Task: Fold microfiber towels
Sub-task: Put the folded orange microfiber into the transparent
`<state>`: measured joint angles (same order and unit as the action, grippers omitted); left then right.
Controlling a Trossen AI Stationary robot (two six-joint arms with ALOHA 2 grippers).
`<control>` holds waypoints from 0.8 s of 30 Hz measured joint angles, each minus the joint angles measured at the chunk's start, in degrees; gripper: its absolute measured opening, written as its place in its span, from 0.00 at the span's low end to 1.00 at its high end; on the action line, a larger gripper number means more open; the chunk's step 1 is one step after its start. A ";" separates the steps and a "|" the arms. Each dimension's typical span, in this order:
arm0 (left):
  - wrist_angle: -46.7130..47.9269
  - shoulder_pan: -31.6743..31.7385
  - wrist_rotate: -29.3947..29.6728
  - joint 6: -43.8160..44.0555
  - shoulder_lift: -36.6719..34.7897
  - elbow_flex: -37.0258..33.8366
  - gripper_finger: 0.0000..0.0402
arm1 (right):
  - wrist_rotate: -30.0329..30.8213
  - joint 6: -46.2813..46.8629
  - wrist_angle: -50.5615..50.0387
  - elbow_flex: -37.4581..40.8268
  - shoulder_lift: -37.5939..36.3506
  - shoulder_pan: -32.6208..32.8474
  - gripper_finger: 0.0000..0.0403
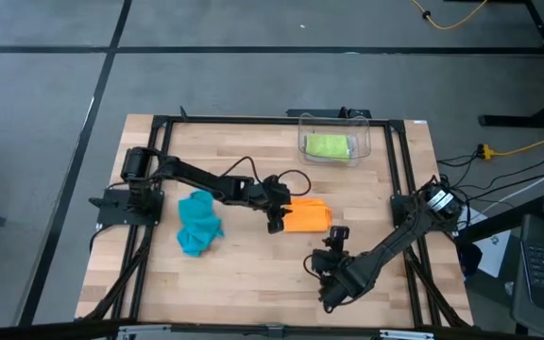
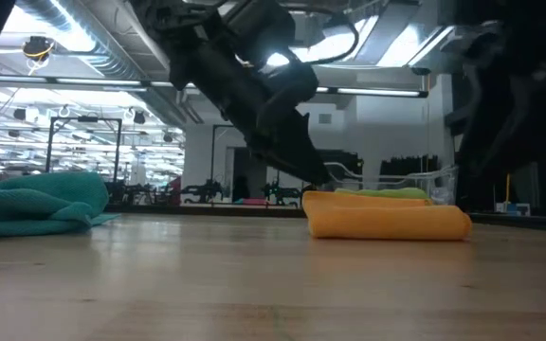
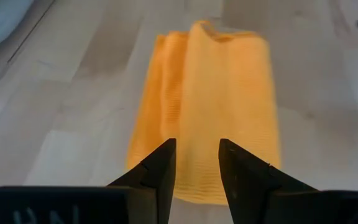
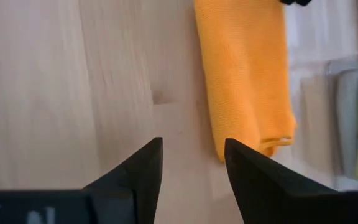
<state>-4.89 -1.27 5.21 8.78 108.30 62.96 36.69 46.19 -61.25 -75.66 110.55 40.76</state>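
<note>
The orange towel [image 1: 307, 215] lies folded into a narrow strip on the table's middle; it also shows in the low view [image 2: 387, 220]. My left gripper [image 1: 274, 221] is open at the strip's left end [image 3: 197, 155]. The teal towel [image 1: 198, 223] lies crumpled to its left. The lime green towel [image 1: 327, 146] lies folded in the clear bin [image 1: 366, 132], and a light grey towel [image 4: 345, 118] lies beside it. My right gripper [image 1: 334, 238] is open over bare wood near the strip's near side [image 4: 191, 168]. My left gripper slants down from the table's left over the orange towel's left end [image 3: 197, 180], with the strip running on between its open fingers. I cannot tell whether the fingertips [image 2: 318, 182] touch the cloth.
The clear bin stands at the table's far edge, right of the middle. Black frame rails [image 1: 159, 189] run along the table's left, right and far sides. Bare wood [image 1: 253, 274] lies in front of the towels.
</note>
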 joint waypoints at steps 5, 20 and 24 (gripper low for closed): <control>-0.57 1.18 0.00 -0.39 0.10 0.00 0.28 | -1.68 -2.12 3.83 0.03 0.39 -3.12 0.49; -1.18 2.88 -3.23 -0.42 0.10 -0.02 0.28 | -4.29 -20.73 9.65 0.07 3.55 -9.14 0.77; -1.18 2.88 -3.23 -0.42 0.10 -0.02 0.28 | -2.93 -22.49 9.81 -0.15 7.23 -10.02 0.77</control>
<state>-6.07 1.61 1.98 8.36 108.40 62.94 33.76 23.70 -51.44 -75.81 117.79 30.74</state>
